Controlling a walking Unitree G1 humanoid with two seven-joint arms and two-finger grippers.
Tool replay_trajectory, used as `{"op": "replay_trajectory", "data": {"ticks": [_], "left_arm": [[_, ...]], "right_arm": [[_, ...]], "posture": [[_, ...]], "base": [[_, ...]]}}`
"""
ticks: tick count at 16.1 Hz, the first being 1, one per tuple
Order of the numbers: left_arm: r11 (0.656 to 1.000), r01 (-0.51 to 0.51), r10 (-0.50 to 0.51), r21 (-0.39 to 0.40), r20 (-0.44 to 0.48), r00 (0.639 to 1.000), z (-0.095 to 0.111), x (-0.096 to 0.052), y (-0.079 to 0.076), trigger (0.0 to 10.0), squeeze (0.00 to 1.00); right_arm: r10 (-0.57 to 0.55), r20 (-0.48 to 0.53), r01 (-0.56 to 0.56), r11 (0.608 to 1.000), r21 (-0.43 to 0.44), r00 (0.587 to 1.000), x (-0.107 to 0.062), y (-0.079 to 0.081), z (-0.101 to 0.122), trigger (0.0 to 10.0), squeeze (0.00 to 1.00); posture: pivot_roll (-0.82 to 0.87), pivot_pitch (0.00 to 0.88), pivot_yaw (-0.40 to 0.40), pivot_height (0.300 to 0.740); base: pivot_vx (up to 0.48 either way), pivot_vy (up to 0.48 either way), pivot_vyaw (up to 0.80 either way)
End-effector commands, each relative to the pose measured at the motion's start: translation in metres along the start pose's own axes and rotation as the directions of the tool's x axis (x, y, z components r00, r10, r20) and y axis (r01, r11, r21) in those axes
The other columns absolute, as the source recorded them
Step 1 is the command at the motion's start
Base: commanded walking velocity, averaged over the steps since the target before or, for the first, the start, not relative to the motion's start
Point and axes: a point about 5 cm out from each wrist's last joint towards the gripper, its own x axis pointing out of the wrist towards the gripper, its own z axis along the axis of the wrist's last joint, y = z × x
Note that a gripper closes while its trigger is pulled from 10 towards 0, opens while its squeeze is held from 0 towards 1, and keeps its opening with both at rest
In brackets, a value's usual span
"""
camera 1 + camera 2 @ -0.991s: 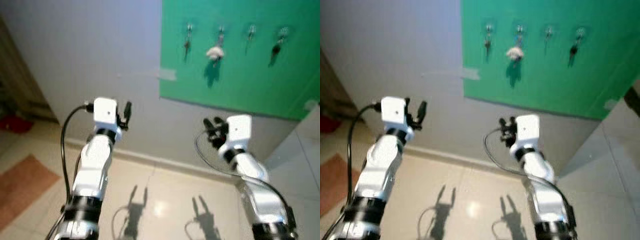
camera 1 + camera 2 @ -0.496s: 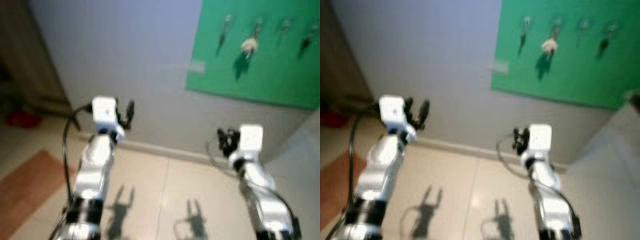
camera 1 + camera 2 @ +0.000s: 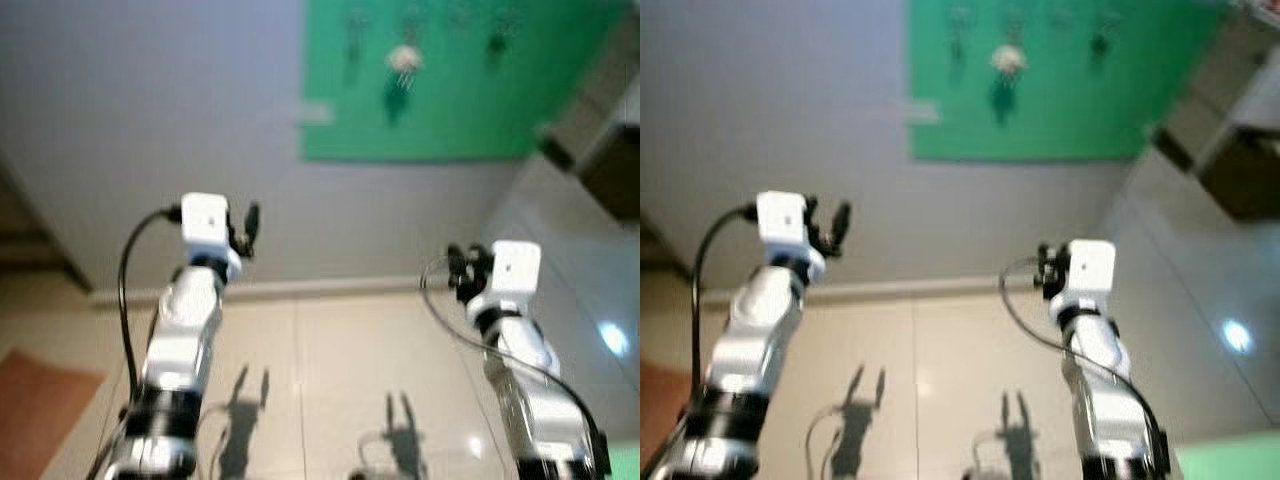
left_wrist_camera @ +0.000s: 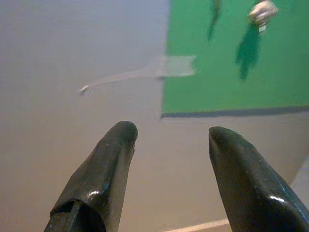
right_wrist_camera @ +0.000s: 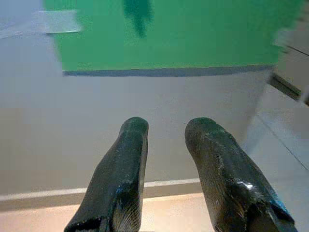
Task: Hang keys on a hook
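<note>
My left fingers (image 4: 104,183) stand well apart with nothing between them, and beyond their tips I see bare grey wall (image 4: 72,48). My right fingers (image 5: 120,183) are also parted, by a narrower gap, and they hold nothing either. Both pairs point at the wall rather than down, which I take as a carrying pose while I move, not a reach.

My left gripper (image 3: 250,222) is raised in front of me on the left, its white wrist block just behind it. My right gripper (image 3: 462,268) sits lower on the right, with its cable looping down beside the arm. Neither touches anything. Their shadows fall on the pale tiled floor (image 3: 320,380) near me.

Farther off, a green board (image 3: 440,100) is fixed high on the wall, right of centre. A strip of tape (image 4: 176,65) holds its left edge to the wall. Along the top of the board hangs a row of small dark items on hooks, and one pale bundle (image 3: 404,58) among them. That may be keys, but the blur keeps me from saying so.

I judge the board still well beyond my reach. With no keys in either gripper, I cannot tell which item, if any, is mine to hang.
</note>
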Motion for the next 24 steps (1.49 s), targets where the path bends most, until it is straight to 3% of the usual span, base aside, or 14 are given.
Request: {"op": "replay_trajectory", "data": {"ticks": [1,4,6,7,8,9,11,14,19,21,24], "left_arm": [[1.000,0.007,-0.007,0.010,0.019,1.000,0.006,0.005,-0.003,10.0,0.00],[0.998,0.042,-0.042,0.036,0.006,0.999,0.006,0.003,-0.007,10.0,0.00],[0.998,0.037,-0.034,-0.053,0.051,0.998,0.026,0.011,-0.008,10.0,0.00],[0.998,0.034,-0.031,-0.050,0.068,0.997,0.033,0.016,-0.009,10.0,0.00],[0.997,0.078,-0.080,0.029,0.083,0.993,0.041,0.022,-0.014,10.0,0.00],[0.995,0.089,-0.092,0.047,0.084,0.992,0.041,0.023,-0.016,10.0,0.00],[0.995,0.092,-0.094,0.030,0.072,0.993,0.030,0.017,-0.018,10.0,0.00],[0.994,0.100,-0.101,-0.042,-0.016,0.995,0.000,0.010,-0.019,10.0,0.00],[0.999,0.027,-0.028,0.020,0.040,0.999,0.002,0.004,-0.013,10.0,0.00],[0.993,0.073,-0.075,0.097,0.021,0.997,0.001,-0.001,-0.017,10.0,0.00],[0.989,0.098,-0.101,0.109,0.020,0.995,-0.001,-0.006,-0.021,10.0,0.00]], "right_arm": [[-0.016,0.039,0.016,1.000,0.002,0.999,0.000,0.000,0.010,10.0,0.00],[0.006,0.075,-0.005,1.000,-0.002,0.997,0.000,0.003,0.015,10.0,0.00],[0.021,0.148,-0.017,0.999,-0.027,0.989,0.002,0.007,0.030,10.0,0.00],[0.001,0.172,0.002,1.000,-0.017,0.985,0.002,0.005,0.035,10.0,0.00],[-0.023,0.179,0.025,1.000,-0.009,0.984,0.000,0.000,0.038,10.0,0.00],[-0.022,0.172,0.025,1.000,-0.014,0.985,-0.001,-0.001,0.038,10.0,0.00],[-0.077,0.084,0.078,0.997,-0.013,0.994,-0.006,-0.004,0.022,10.0,0.00],[-0.032,0.034,0.032,0.999,-0.009,0.999,-0.006,0.011,0.010,10.0,0.00],[0.006,0.040,-0.003,0.997,-0.074,0.999,0.005,0.008,0.017,10.0,0.00],[0.047,0.019,-0.045,0.996,-0.081,0.999,0.011,0.015,0.014,10.0,0.00],[0.066,0.003,-0.065,0.994,-0.092,0.998,0.016,0.019,0.011,10.0,0.00]], "posture": [[-0.03,0.000,-0.008,0.740],[-0.05,0.000,0.007,0.740],[-0.08,0.000,0.029,0.740],[-0.10,0.000,0.029,0.740],[-0.14,0.000,0.027,0.740],[-0.14,0.000,0.026,0.740],[-0.16,0.000,0.047,0.740],[-0.17,0.000,0.055,0.740],[-0.12,0.000,-0.015,0.740],[-0.09,0.000,-0.055,0.740],[-0.08,0.000,-0.065,0.740]], "base": [[0.000,0.000,-0.80],[0.000,0.000,-0.80],[0.000,0.000,-0.80],[0.000,0.000,-0.80],[0.000,0.000,-0.80],[0.000,0.000,-0.80],[0.000,0.000,-0.80],[0.000,0.000,-0.80],[0.000,0.000,-0.80],[0.000,0.000,-0.80],[0.000,0.000,-0.80]]}}
